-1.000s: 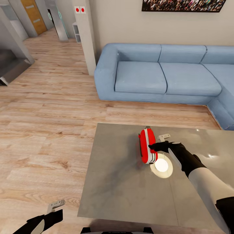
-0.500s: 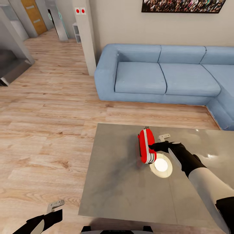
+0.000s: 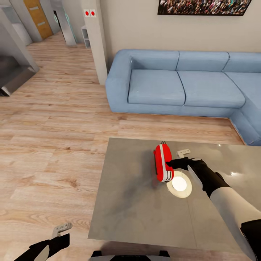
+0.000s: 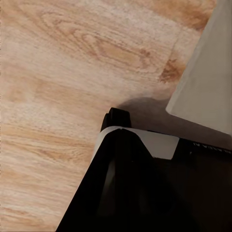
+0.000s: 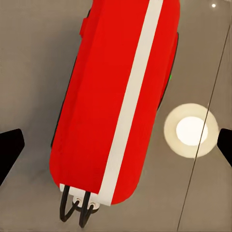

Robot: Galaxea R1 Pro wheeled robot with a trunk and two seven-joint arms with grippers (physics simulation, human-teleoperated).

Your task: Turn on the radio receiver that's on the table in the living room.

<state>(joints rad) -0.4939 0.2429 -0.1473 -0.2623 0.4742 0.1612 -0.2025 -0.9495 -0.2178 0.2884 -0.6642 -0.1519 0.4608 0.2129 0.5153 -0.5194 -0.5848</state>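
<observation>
Radio under the gripper, not yet on.
Your right gripper [image 3: 173, 164], fingers apart, is over the radio [image 3: 163, 162]; it stayed in place on the table [image 3: 127, 203].

The right arm, white forearm into a black wrist, reaches from five o'clock toward the centre of the head view. Its black right gripper [image 3: 173, 164] has fingers spread wide, the tips at opposite edges of the right wrist view. The black left gripper [image 3: 59, 237] hangs low at seven o'clock.
</observation>
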